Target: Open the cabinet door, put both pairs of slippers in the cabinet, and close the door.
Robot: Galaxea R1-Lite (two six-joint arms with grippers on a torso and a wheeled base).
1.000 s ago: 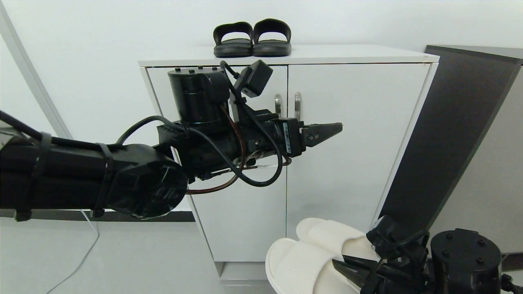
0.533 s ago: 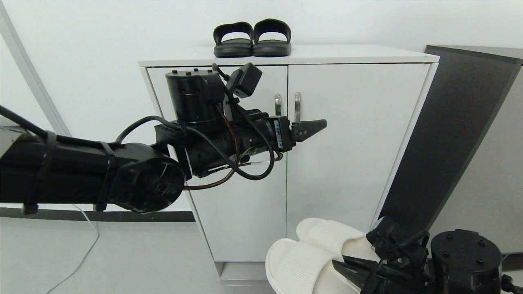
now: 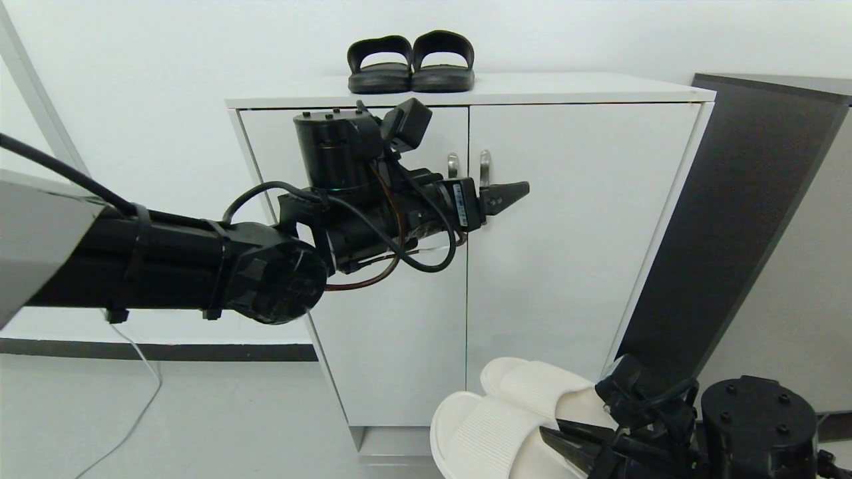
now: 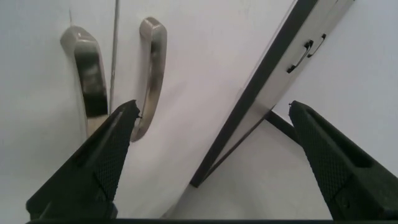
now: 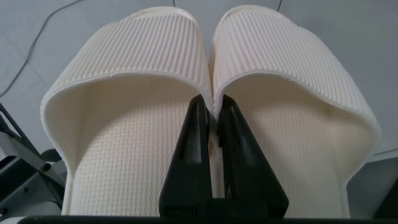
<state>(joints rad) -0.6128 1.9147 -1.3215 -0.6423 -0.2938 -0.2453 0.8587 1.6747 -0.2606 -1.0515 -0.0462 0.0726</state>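
The white cabinet [image 3: 572, 219] has both doors shut, with two metal handles [image 3: 484, 167] at the centre seam. A black pair of slippers [image 3: 411, 63] sits on its top. My left gripper [image 3: 512, 193] hovers open just in front of the handles, level with their lower ends. In the left wrist view one of its fingertips [image 4: 121, 134] overlaps the lower end of the right door's handle [image 4: 151, 68], and the left gripper [image 4: 214, 118] holds nothing. My right gripper [image 5: 214, 115] is shut on the inner edges of the white pair of slippers [image 3: 506, 412], held low in front of the cabinet.
A tall dark grey panel [image 3: 732, 219] leans beside the cabinet's right side. A thin cable [image 3: 133, 412] trails across the grey floor at the left. A white wall stands behind the cabinet.
My left gripper has moved to the left, closer to the door handles. The right gripper and the white slippers have stayed put.
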